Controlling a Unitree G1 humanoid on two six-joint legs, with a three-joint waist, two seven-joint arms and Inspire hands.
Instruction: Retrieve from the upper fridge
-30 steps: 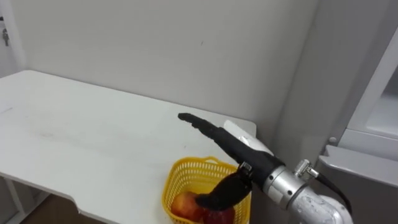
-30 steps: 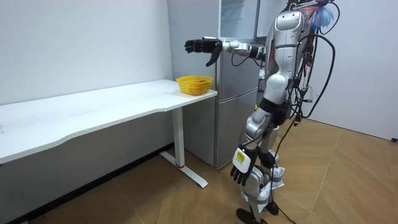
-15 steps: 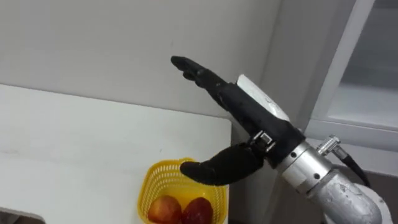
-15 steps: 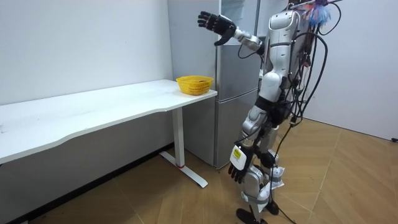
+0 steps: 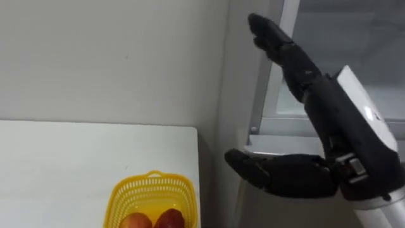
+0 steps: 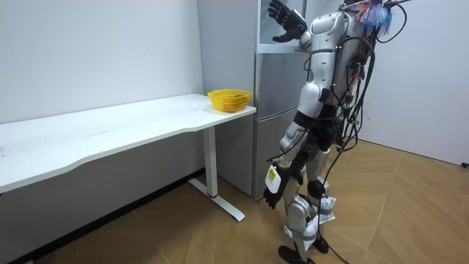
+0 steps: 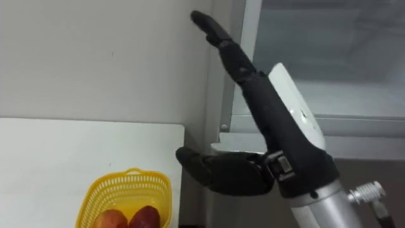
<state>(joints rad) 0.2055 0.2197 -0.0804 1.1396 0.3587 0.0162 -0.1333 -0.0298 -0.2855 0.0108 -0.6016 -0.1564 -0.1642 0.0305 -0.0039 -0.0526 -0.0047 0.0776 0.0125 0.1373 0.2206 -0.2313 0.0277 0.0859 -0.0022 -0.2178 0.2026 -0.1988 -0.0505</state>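
Note:
The tall grey fridge (image 6: 275,117) stands right of the white table. Its upper compartment stands open, its pale inside showing (image 5: 354,57) in a light frame (image 7: 235,82). My right hand (image 5: 329,120) is raised in front of that compartment's left edge, open, fingers straight and pointing up, thumb spread out low toward the left. It holds nothing. In the room view the same right hand (image 6: 287,18) is up at the top of the fridge. My left hand (image 6: 272,183) hangs beside my thigh, fingers relaxed and empty.
A yellow mesh basket (image 5: 152,196) with two red-orange fruits (image 5: 168,220) sits on the white table's (image 5: 63,164) corner next to the fridge. In the room view the long table (image 6: 110,132) runs left along the wall. I stand on wooden floor before the fridge.
My right arm swung up and right, from above the basket to the upper fridge compartment. My body turned toward the fridge and the eye view shifted right.

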